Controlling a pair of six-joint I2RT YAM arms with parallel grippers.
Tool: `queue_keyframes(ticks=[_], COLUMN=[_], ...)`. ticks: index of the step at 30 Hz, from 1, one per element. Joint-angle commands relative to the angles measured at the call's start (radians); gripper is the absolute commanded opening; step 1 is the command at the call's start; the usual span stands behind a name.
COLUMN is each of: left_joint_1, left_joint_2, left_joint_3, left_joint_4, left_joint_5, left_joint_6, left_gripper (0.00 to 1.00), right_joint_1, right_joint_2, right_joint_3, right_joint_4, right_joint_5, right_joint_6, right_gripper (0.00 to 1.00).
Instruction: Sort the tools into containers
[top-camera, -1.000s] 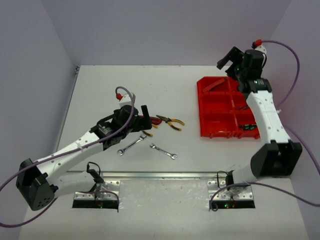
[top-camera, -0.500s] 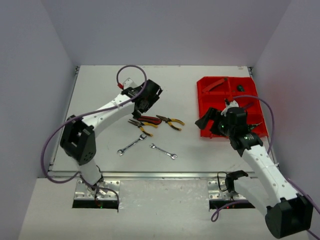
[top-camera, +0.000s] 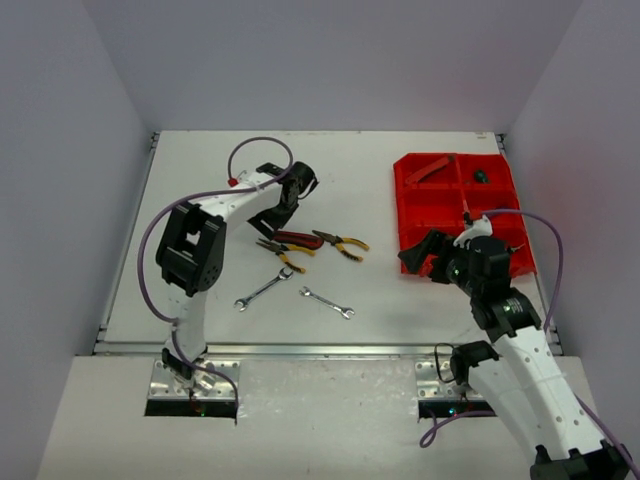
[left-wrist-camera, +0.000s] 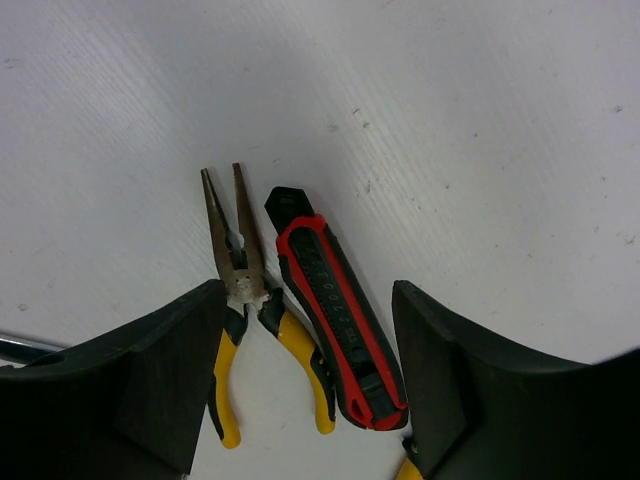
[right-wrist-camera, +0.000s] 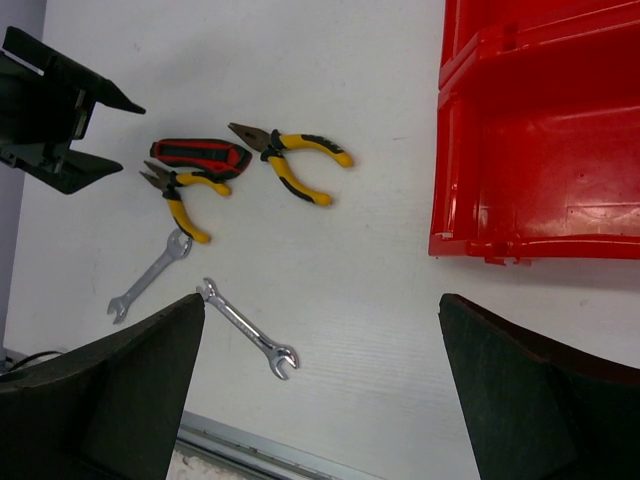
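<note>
Left gripper (left-wrist-camera: 308, 300): partly open, empty; I see red-black tool (left-wrist-camera: 340, 320) and yellow pliers (left-wrist-camera: 243, 285) between its fingers.
Right gripper (right-wrist-camera: 320, 340): wide open, empty, beside red tray (right-wrist-camera: 540, 150).
Nearby: second pliers (right-wrist-camera: 295, 160), wrench (right-wrist-camera: 150, 275), another wrench (right-wrist-camera: 245, 327).

The left arm (top-camera: 190, 260) is extended forward from its base, with the elbow raised and the wrist bent downward. The left gripper (top-camera: 270, 218) (left-wrist-camera: 308, 290) is pointed down, and its jaws are partly open. The right arm (top-camera: 520, 340) is angled forward and toward the left. The right gripper (top-camera: 418, 255) (right-wrist-camera: 320, 300) is tilted downward, and its jaws are held wide apart.
</note>
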Motion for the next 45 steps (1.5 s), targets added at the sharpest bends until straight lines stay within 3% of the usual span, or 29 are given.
queue_keyframes(ticks=[1,10,19,23,28,30,31,35,39,42,45], left_joint_1=[0.001,0.004,0.012,0.018,0.028,0.032,0.033,0.033,0.025,-0.004,-0.068], left_joint_2=[0.03,0.094,0.16,0.168,0.18,0.18,0.175,0.109,-0.005,-0.116,-0.321], left_joint_3=[0.045,0.061,0.074,0.051,0.036,0.033,0.03,0.013,-0.01,-0.07,-0.269], left_joint_4=[0.018,0.052,0.063,0.08,0.095,0.092,0.087,0.093,0.183,0.319,0.611], left_joint_5=[0.009,0.038,0.069,0.072,0.075,0.079,0.078,0.054,0.029,0.008,0.013], left_joint_6=[-0.013,-0.005,0.002,0.004,0.016,0.019,0.017,0.024,0.136,0.25,0.463], left_gripper=[0.63,0.53,0.52,0.45,0.32,0.09,0.03,0.0,0.0,0.0,0.0], right_joint_1=[0.001,0.001,0.001,0.0,0.001,0.001,0.001,0.001,0.001,0.001,0.001], right_joint_2=[-0.005,-0.033,-0.042,-0.044,-0.048,-0.048,-0.048,-0.048,-0.044,-0.027,0.032], right_joint_3=[-0.01,-0.013,-0.012,-0.015,-0.024,-0.025,-0.026,-0.024,-0.038,-0.038,-0.016], right_joint_4=[0.002,-0.013,-0.032,-0.03,-0.029,-0.026,-0.024,-0.002,0.09,0.137,0.216], right_joint_5=[0.003,0.006,0.021,0.024,0.022,0.022,0.019,-0.017,-0.154,-0.239,-0.408], right_joint_6=[-0.018,-0.021,-0.029,-0.027,-0.026,-0.026,-0.025,-0.023,-0.017,-0.011,0.004], right_gripper=[0.99,0.99,0.99,0.99,0.99,0.99,0.99,0.99,0.99,0.99,0.99])
